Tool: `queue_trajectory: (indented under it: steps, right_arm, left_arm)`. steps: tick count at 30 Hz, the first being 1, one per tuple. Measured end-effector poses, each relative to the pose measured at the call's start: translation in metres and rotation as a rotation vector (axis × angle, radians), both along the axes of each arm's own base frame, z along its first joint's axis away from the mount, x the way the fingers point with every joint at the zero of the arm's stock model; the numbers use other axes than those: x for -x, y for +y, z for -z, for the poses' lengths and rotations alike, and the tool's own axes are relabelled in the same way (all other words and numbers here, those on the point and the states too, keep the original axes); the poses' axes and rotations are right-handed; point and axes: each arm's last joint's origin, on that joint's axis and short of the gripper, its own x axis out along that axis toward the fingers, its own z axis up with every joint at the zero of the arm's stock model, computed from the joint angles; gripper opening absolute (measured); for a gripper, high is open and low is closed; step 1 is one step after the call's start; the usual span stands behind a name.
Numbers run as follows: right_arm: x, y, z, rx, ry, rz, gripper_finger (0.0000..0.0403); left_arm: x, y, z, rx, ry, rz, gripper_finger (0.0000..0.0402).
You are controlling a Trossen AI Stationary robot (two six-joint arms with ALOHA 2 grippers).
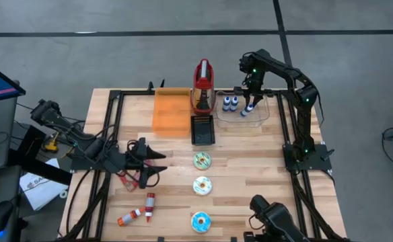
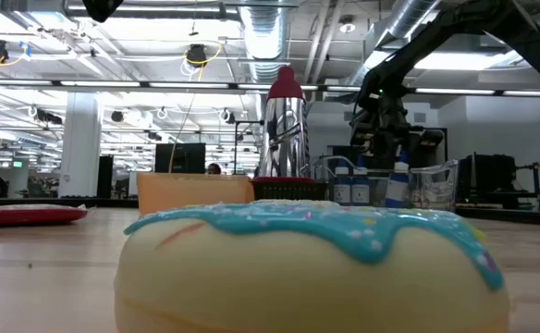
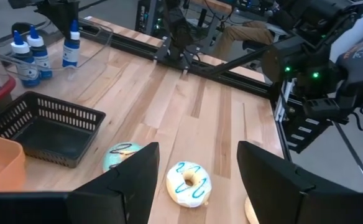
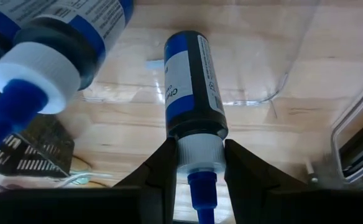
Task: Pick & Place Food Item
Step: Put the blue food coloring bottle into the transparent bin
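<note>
High view, red packet [image 1: 125,180] half-hidden under L tool [image 1: 153,163]

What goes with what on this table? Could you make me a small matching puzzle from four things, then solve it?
Things:
1. blue bottle
2. black basket
3. orange tray
4. red packet

Places:
A. flat on the table by the left gripper
B. clamped at the neck in the right gripper
C. just left of the black basket
D. in front of the red-topped dispenser

Pairs: 1-B, 2-D, 3-C, 4-A
</note>
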Motion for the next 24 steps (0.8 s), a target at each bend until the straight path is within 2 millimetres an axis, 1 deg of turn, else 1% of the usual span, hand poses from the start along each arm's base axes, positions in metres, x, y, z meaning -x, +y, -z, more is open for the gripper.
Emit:
queue_trajectory:
  steps: [4,11,20,24]
  right_arm:
    - [-0.0005,0.0002,-0.0002,-0.012,0.0,0.032,0.0101]
    - [-0.0011,-0.0007,0.0002,-0.004,-0.005,0.041,0.011]
    - [-0.0025,-0.0029,0.001,0.019,-0.024,0.041,0.0169]
    - [-0.0023,-0.0056,0.0016,0.036,-0.04,0.048,0.0185]
  left_arm:
    - [0.0015,-0.0028,0.0,0.0,0.0,0.015,0.0214]
    - [0.0027,-0.0048,0.0,-0.001,0.0,0.026,0.0214]
    - [0.0027,-0.0048,0.0,-0.001,0.0,0.026,0.0214]
    - [0.0027,-0.0048,0.0,-0.001,0.0,0.026,0.0214]
